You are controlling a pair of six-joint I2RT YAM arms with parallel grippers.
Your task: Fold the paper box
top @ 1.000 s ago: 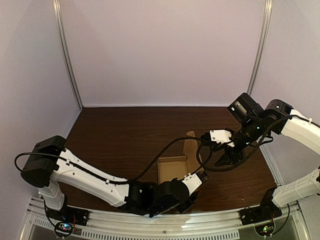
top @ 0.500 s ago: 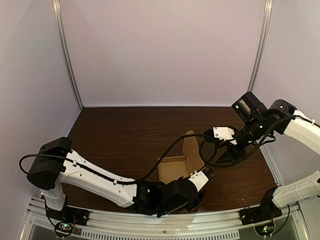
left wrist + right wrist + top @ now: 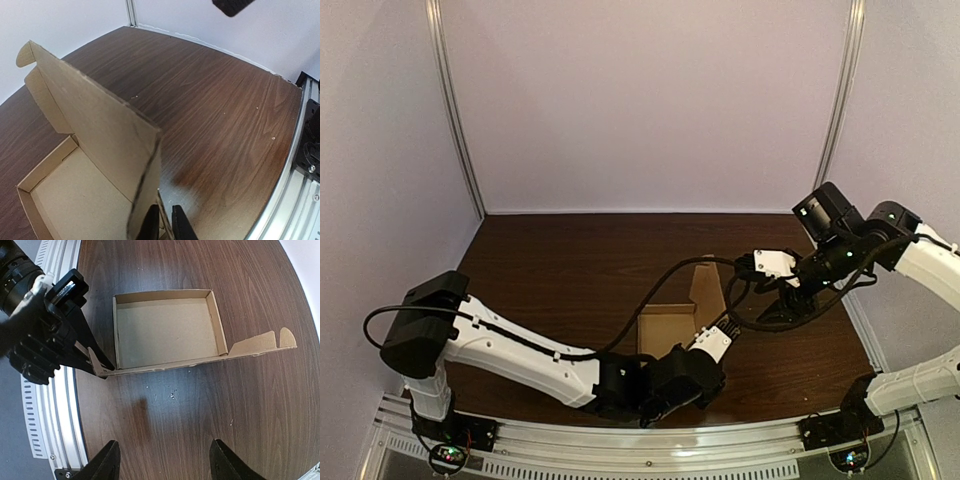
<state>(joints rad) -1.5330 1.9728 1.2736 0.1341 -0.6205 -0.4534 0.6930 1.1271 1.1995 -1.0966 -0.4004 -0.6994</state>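
Right wrist view: left fingers [image 3: 84, 351] clamp narrowly on the upright flap's corner of the paper box [image 3: 165, 332]; it sits on the desk [image 3: 240, 405]; right fingers [image 3: 107, 462] spread wide, holding nothing, box at their 12 o'clock.

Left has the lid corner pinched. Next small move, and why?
Likely swing the lid leftward, down over the tray. The left fingers pinch its near corner, it stands roughly upright on the tray's right edge, and the tray is uncovered. The right fingers are spread open, apart from the box.
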